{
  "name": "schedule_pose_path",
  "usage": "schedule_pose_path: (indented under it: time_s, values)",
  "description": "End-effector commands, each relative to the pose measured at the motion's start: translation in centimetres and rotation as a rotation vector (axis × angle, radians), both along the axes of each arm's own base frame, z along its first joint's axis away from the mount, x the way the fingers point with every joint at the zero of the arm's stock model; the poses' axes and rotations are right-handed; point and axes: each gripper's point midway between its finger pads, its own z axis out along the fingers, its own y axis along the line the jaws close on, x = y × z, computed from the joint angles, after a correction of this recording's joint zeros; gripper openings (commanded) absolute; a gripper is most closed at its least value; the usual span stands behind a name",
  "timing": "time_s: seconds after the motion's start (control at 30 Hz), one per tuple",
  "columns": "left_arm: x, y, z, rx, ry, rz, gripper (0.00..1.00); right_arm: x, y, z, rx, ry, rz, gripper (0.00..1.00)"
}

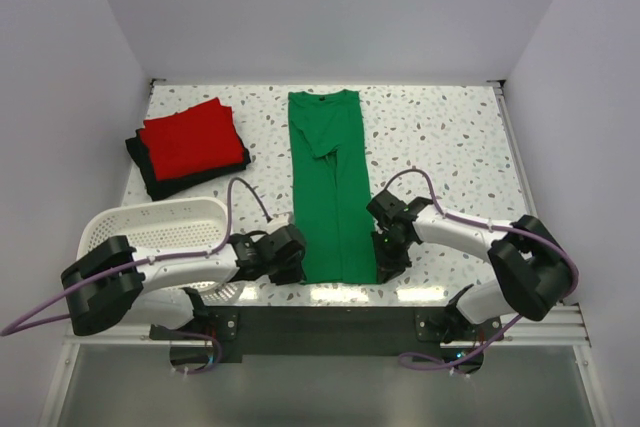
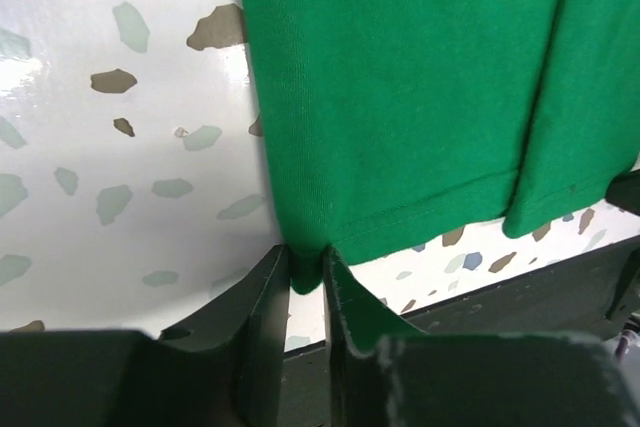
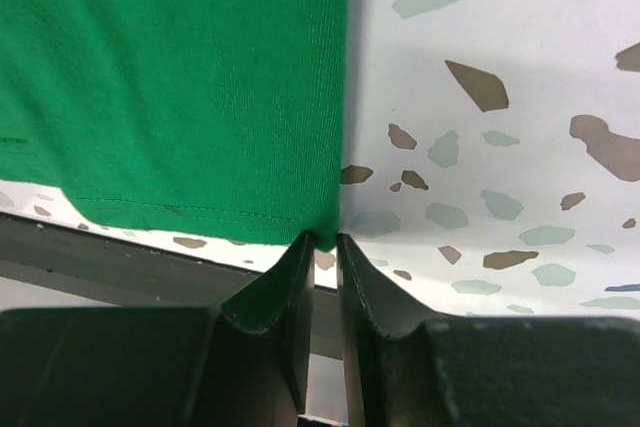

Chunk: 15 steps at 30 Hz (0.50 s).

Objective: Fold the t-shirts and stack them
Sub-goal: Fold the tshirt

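Scene: a speckled worktop (image 1: 450, 137) seen from above, with two robot arms at its near edge.
Green t-shirt (image 1: 332, 187): lay in the middle as a long narrow strip running near to far, sides already folded in, collar at the far end.
Left end effector (image 2: 306, 269): pressed together on the near-left hem corner of the green t-shirt.
Right end effector (image 3: 326, 242): pinched the near-right hem corner likewise.
Finished stack: a folded red t-shirt (image 1: 190, 137) sat on a folded black t-shirt (image 1: 160, 179) at the far left.
Step in hand: likely the crosswise fold of the green strip.
Next move: probably lifting both corners together and carrying the hem evenly toward the collar.
Hard to make out: the black t-shirt was mostly covered; the left arm hid part of the white basket (image 1: 160, 222); whether each pinch caught every cloth layer could not be told.
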Motion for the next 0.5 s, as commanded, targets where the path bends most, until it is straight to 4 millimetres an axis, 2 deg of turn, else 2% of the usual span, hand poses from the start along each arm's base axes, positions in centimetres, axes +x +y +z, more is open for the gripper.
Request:
schedule_pose_path:
  time_s: [0.0,0.3,0.47]
  values:
    - [-0.5,0.6,-1.0,0.007,0.016,0.021,0.23,-0.6,0.3,-0.3,0.022,0.025,0.007,0.18]
    - [-0.7,1.3,-1.7,0.036,0.022,0.034,0.00,-0.6,0.5,-0.5,0.027,0.034,0.017,0.04]
    - [-0.9,2.1,-1.7,0.053,0.021,0.063,0.00,-0.5,0.5,-0.2,0.026,0.024,0.012,0.00]
